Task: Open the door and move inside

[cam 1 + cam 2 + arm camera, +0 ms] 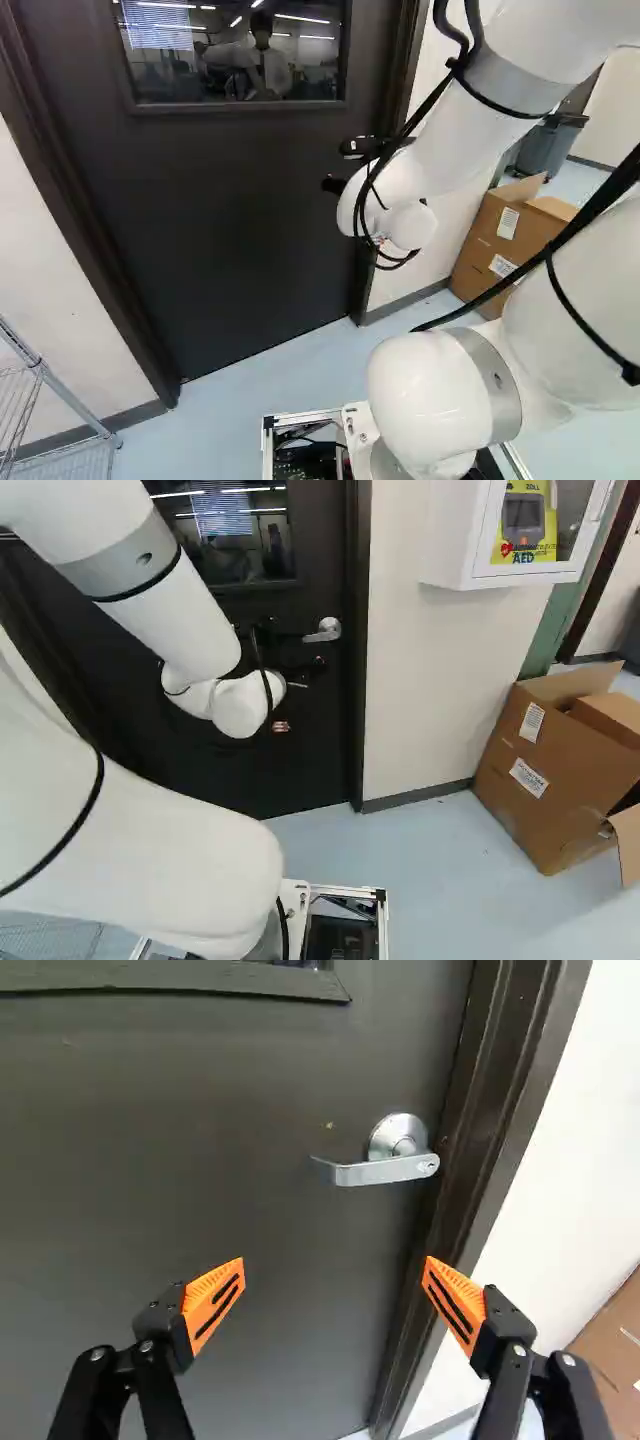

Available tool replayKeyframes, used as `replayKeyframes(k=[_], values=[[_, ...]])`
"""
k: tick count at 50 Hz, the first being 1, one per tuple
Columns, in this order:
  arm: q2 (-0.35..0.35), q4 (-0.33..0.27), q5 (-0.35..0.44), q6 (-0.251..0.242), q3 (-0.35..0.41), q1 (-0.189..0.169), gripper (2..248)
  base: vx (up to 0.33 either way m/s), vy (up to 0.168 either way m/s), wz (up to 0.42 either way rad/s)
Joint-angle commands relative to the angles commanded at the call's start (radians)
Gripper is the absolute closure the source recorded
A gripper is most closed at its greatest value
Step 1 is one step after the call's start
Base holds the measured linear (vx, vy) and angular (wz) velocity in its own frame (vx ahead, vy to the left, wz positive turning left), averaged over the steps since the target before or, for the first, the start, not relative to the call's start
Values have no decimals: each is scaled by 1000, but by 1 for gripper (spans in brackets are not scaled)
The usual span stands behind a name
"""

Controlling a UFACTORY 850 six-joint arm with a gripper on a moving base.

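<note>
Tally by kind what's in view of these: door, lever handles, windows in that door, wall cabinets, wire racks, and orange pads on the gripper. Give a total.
Door: 1
Lever handle: 1
Window: 1
Wall cabinet: 1
Wire rack: 1
Orange pads on the gripper: 2
Total: 7

Charcoal door (pixel 180 1180), silver handle (pixel 385 1172), orange pads (pixel 204 1290) striped black, white arm (pixel 455 145), brown box (pixel 515 825), pale blue floor (pixel 215 425)
</note>
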Motion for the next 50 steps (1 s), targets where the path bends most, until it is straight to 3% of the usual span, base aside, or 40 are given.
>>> replayKeyframes(k=[31, 50], values=[[-12, -1, -3, 0, -82, 13, 3, 0, 0, 0], [-30, -39, -83, 0, -140, 22, 3, 0, 0, 0]])
